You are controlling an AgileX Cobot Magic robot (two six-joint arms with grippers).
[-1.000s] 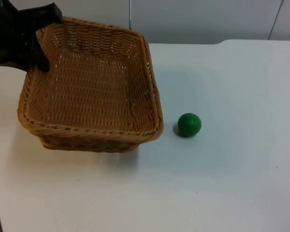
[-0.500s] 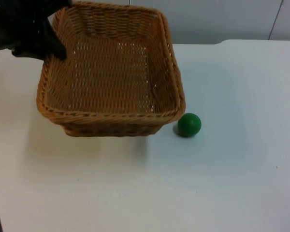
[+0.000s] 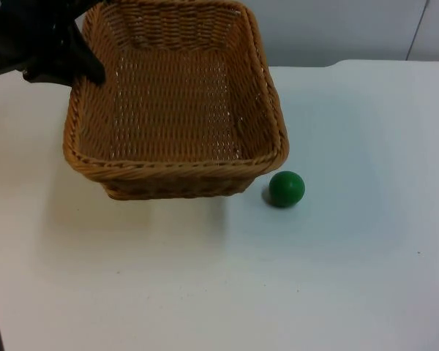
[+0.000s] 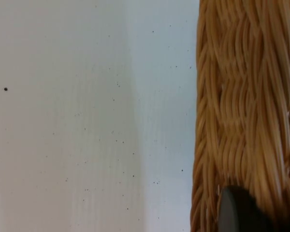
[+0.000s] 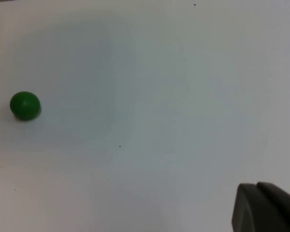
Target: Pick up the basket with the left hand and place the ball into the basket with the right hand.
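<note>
A woven wicker basket (image 3: 175, 95) hangs tilted above the table's left half, casting a shadow beneath it. My left gripper (image 3: 79, 64) is shut on its far left rim, where the wicker wall (image 4: 246, 106) runs beside a black fingertip (image 4: 234, 212). The basket is empty inside. A green ball (image 3: 286, 189) rests on the white table just right of the basket's near right corner, apart from it. In the right wrist view the ball (image 5: 25, 105) lies far from my right gripper (image 5: 267, 209), which waits off to the side.
White table top (image 3: 336, 278) stretches in front of and to the right of the ball. A grey partition wall (image 3: 336, 29) closes the table at the back.
The left gripper has carried the basket to the right and a little higher, so its near right corner now sits close above the ball. The ball has not moved.
</note>
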